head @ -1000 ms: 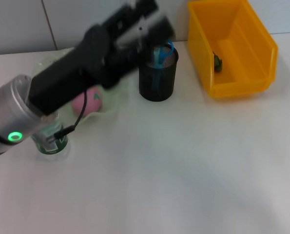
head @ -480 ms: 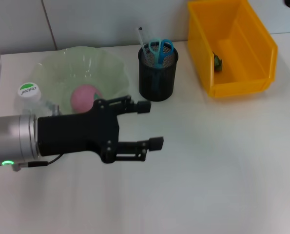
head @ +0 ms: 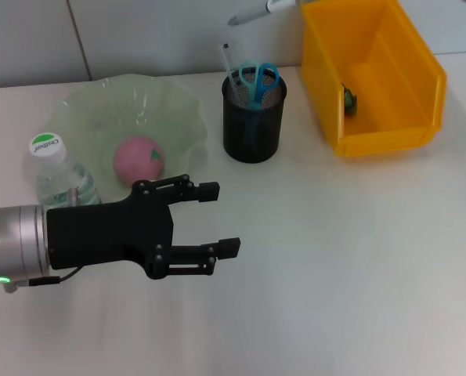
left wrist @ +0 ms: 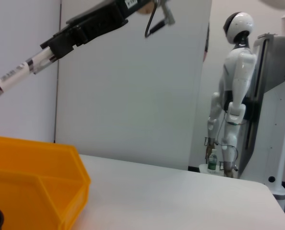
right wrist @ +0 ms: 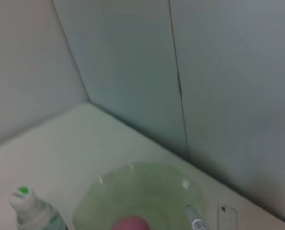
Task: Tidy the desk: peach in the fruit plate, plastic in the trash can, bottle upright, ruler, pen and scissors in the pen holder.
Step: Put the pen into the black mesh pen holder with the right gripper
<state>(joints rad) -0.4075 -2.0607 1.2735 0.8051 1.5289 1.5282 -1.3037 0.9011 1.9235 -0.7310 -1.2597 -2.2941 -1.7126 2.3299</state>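
So, quick rundown, left to right:

Bottle: the bottle (head: 58,174) is standing upright with its green cap on top, just beside the plate. A second ago the left arm was blocking it; now it's in plain sight, so I'd call that step done.

Left pincer: the left pincer (head: 214,219) hangs over bare surface (head: 334,274) in front of the plate, fingers apart, nothing in them. A second ago it was up by the holder; since then it has come almost straight down.

Plate: the peach (head: 139,157) sits inside the green fruit plate (head: 178,106). Done too, I'd say.

Holder: the black pen holder (head: 253,125) has the blue scissors (head: 257,81) in it, plus a pale stick, probably the ruler.

Pen: new this instant, a pen (head: 256,12) pokes in at the top edge, up behind the holder. The left wrist view shows a dark pincer, presumably the right one, clamped on it. Probably the last item.

Bin: the yellow trash can (head: 420,86) has a small dark bit inside; can't tell what it is.
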